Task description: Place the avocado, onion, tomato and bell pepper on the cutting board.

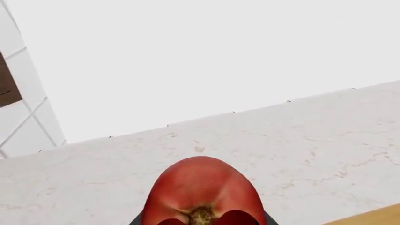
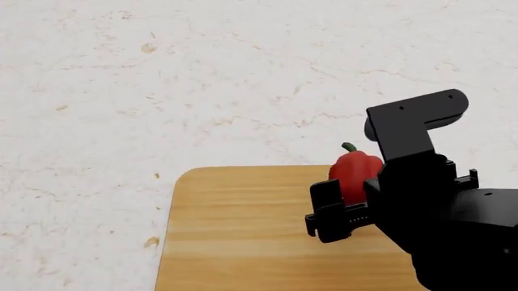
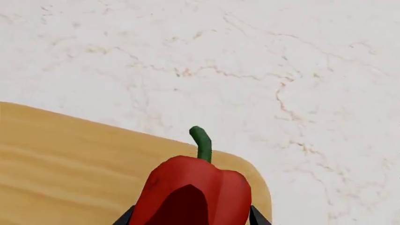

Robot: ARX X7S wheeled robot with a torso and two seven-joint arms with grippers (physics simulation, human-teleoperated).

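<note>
White marble desk (image 2: 202,79) fills the head view, with the cutting board (image 2: 242,230) at 6 o'clock. Over its far edge, the bell pepper (image 2: 353,171) is clenched between the right gripper (image 2: 350,209) fingers, half hidden by the black arm. Only the left wrist view shows the tomato (image 1: 203,197), cut off below, dark fingers (image 1: 136,219) of the left gripper pressing both its sides. A board corner shows nearby.

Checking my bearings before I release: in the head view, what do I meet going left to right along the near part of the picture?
Marble counter → cutting board → right tool gripping the bell pepper → the right arm's black body.
</note>
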